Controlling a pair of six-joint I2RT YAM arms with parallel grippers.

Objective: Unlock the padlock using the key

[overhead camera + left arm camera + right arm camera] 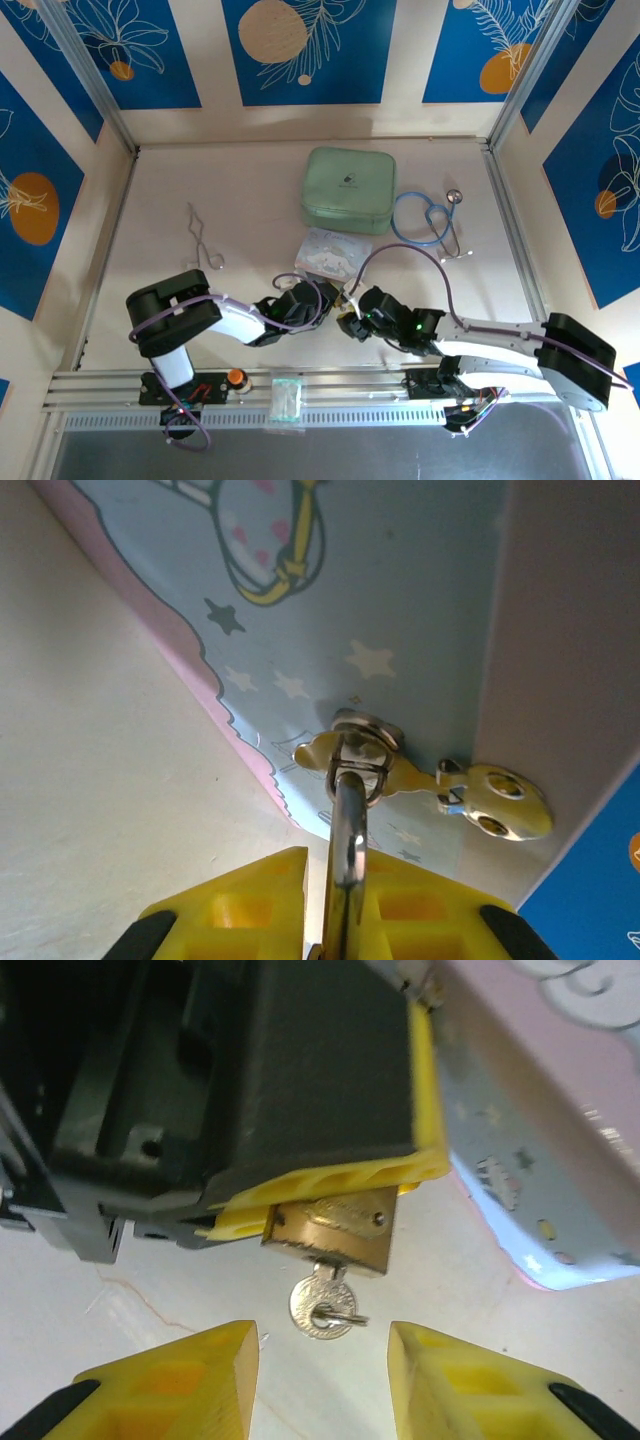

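Arms, top cam: both folded in over table [200,180] near its front edge. L gripper [335,300] and R gripper [350,322] have their tips close together, just in front of pastel tin [333,252]. Padlock and key too small to make out from here. Green pouch [350,190] behind tin, stethoscope [430,220] to pouch's right, forceps [205,240] well off to the left.

L wrist cam: padlock's silver shackle [348,845] rises from between the yellow fingers [250,910] and passes through a small ring [358,745] on tin's blue starred face. Hasp plate [495,802] just beside ring. Lock body hidden.

R wrist cam: brass padlock [335,1232] clamped in L gripper's yellow pads [340,1175], close to tin's corner. Key [322,1305] sits in keyhole, sticking out under lock body, w/ a small split ring through its head. R gripper's fingers [190,1380] spread apart either side of key. They touch neither key nor lock, so it's grasping nothing.
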